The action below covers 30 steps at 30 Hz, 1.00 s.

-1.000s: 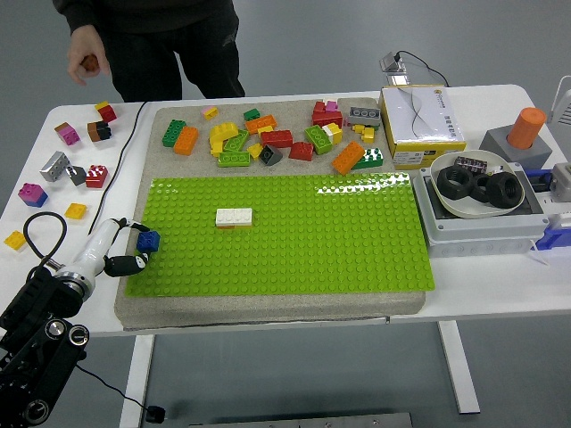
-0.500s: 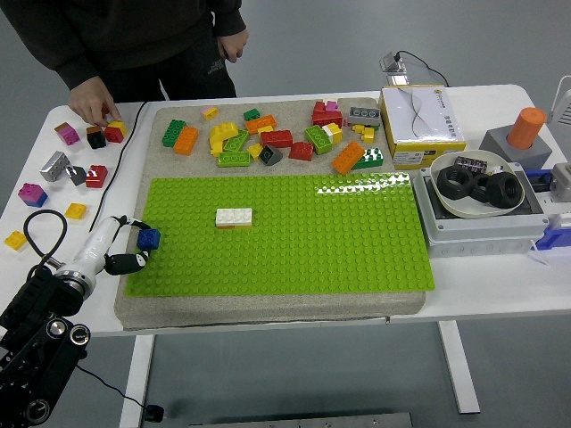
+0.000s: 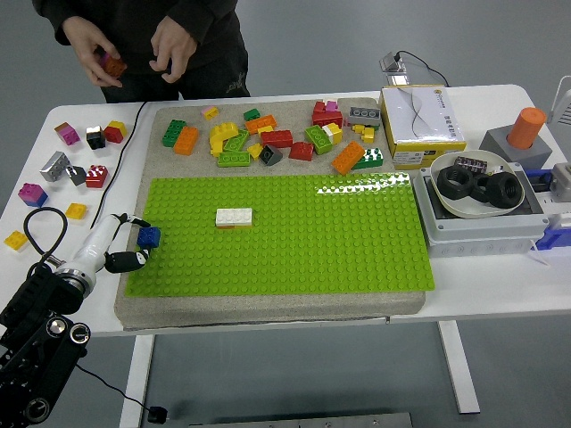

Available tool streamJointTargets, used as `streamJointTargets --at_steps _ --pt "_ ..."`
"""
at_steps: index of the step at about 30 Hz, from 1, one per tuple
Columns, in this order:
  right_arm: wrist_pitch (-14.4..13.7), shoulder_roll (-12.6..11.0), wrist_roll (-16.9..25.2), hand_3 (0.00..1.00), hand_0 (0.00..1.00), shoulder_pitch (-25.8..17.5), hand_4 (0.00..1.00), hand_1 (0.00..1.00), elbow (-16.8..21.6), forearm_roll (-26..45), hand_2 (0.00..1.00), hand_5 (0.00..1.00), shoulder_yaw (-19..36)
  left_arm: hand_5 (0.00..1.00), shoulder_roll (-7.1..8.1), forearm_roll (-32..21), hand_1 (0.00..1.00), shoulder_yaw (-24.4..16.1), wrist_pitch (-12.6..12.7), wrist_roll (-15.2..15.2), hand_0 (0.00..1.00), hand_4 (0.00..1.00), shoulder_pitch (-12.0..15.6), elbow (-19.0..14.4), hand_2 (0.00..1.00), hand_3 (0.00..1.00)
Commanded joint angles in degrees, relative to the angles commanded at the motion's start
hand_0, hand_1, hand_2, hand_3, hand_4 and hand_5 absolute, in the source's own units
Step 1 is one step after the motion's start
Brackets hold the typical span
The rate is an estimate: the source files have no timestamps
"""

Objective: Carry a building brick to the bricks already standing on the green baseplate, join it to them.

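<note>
A green baseplate [image 3: 294, 241] lies on a grey mat in the middle of the table. On its left-centre stands a small white brick stack [image 3: 234, 217] with a thin orange layer under it. My left hand [image 3: 132, 245] reaches in from the lower left, its fingers pinched on a blue brick [image 3: 149, 237] at the baseplate's left edge, well left of the white stack. Loose bricks of many colours [image 3: 268, 138] lie along the mat's far side. My right hand is out of view.
A person at the far side holds a small brick [image 3: 111, 64] in one hand above the table. Several loose bricks [image 3: 67, 165] lie at the table's left. A white box [image 3: 421, 125], a bowl of black rings [image 3: 477, 185] and an orange cylinder [image 3: 526, 127] stand right.
The person's hand lifted clear of the table's far left; one hand now holds a brick. My left hand with the blue brick has barely moved.
</note>
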Motion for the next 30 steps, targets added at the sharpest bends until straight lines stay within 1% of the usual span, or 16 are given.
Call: streamJointTargets --at_steps 9,30 --pt "0.0 0.0 0.0 0.719 0.637 0.0 0.799 0.621 0.0 0.0 0.635 0.998 0.0 0.002 -0.35 0.2 0.94 0.4 0.3 -0.3 0.989 0.52 -0.6 0.1 0.913 0.477" --pt "0.1 -0.1 -0.2 0.719 0.64 0.0 0.798 0.621 0.0 0.0 0.635 0.998 -0.2 0.002 -0.46 0.2 0.937 1.5 0.7 -0.7 0.989 0.512 -1.2 0.0 0.914 0.477"
